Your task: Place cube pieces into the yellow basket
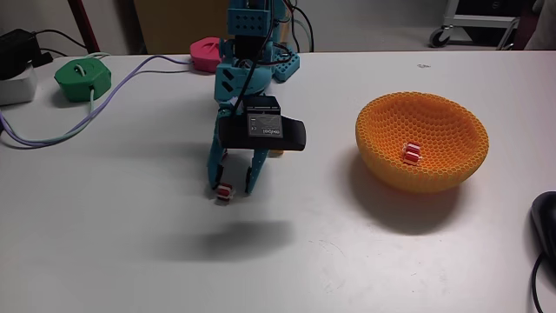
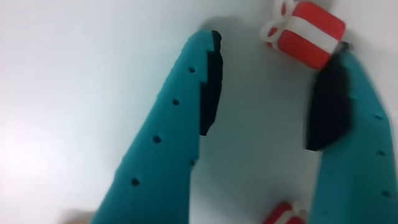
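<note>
My teal gripper (image 1: 231,187) points down at the white table, open, with nothing held. A red-and-white striped cube piece (image 1: 225,192) lies on the table right at its fingertips. In the wrist view the gripper (image 2: 278,45) shows two teal fingers with black pads (image 2: 210,81) set wide apart. There the cube piece (image 2: 308,30) sits just past the tips, close to the right finger. A second striped cube piece (image 2: 283,214) peeks in at the bottom edge. The yellow basket (image 1: 452,165) stands to the right in the fixed view, holding one striped cube piece (image 1: 411,154).
A green round box (image 1: 82,78) with a lilac cable and a pink round box (image 1: 207,52) sit at the back left, to the left of the arm's base (image 1: 252,61). A white box (image 1: 16,85) is at the far left. A black mouse (image 1: 546,222) lies at the right edge.
</note>
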Controlling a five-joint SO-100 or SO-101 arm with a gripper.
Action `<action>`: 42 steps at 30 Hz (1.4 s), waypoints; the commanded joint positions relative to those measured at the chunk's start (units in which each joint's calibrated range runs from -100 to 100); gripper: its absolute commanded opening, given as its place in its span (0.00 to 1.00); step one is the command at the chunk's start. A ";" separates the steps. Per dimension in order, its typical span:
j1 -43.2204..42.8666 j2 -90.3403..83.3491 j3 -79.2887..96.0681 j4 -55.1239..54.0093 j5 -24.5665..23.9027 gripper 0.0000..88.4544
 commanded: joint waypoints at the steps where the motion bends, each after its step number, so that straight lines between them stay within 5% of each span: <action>1: 0.39 0.28 -4.30 -1.73 0.93 0.15; 17: -2.87 -3.89 -8.25 -0.87 1.76 0.02; 21: -4.46 -4.36 -7.38 1.13 -0.54 0.33; 28: -4.46 1.13 -9.12 0.44 -1.27 0.38; 39: -4.36 9.66 -15.18 -0.52 -1.47 0.32; 42: -3.43 9.85 -14.51 -0.87 -1.27 0.09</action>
